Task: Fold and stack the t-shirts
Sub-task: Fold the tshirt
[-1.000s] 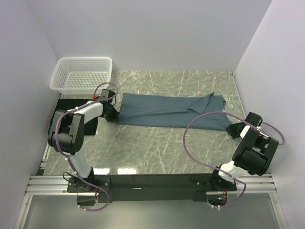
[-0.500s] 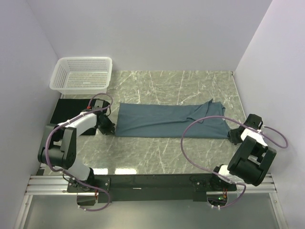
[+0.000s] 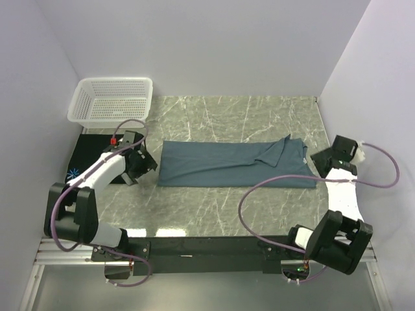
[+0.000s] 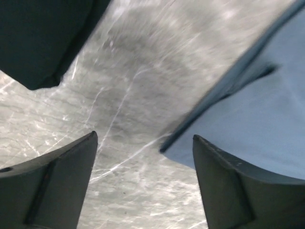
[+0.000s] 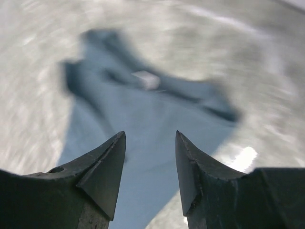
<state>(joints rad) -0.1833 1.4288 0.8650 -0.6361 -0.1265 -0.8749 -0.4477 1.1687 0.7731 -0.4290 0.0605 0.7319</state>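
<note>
The left tool [image 3: 145, 162] at nine o'clock of the blue shirt [image 3: 220, 165] and the right tool [image 3: 322, 162] at three both gaped empty, and the bunched flap near three could well fold in crooked.

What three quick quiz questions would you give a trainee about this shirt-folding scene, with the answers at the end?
1. True or false: the blue shirt lies inside the basket.
2. Fill in: the black shirt lies on the ___ arm's side.
3. What are the left gripper and right gripper holding?
A) the blue shirt
B) the basket
C) nothing; both are open

Key: 1 false; 2 left; 3 C.
</note>
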